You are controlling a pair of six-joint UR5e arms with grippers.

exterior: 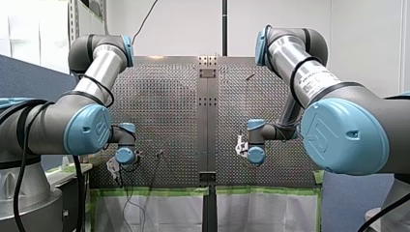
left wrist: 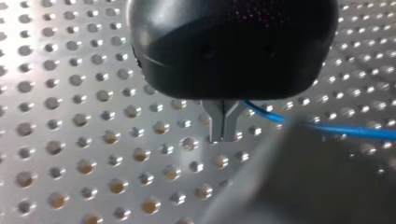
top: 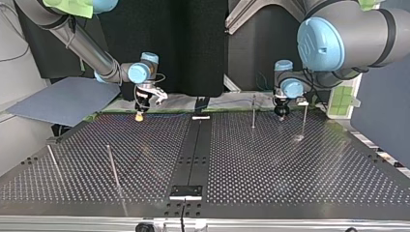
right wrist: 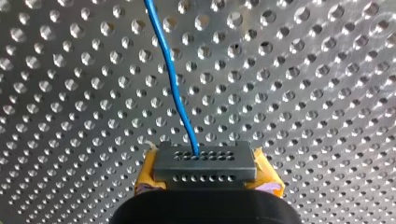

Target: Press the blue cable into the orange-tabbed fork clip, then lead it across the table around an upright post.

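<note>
Only the wrist views show the blue cable (right wrist: pixel 175 93) well. In the right wrist view it runs off over the holey table (right wrist: pixel 70 93) from my right gripper (right wrist: pixel 205 161), whose yellow pads (right wrist: pixel 145 179) hold the dark block it comes out of. In the left wrist view my left gripper (left wrist: pixel 223 133) has its metal fingers (left wrist: pixel 216 119) pressed together, and the cable passes just beside them.
</note>
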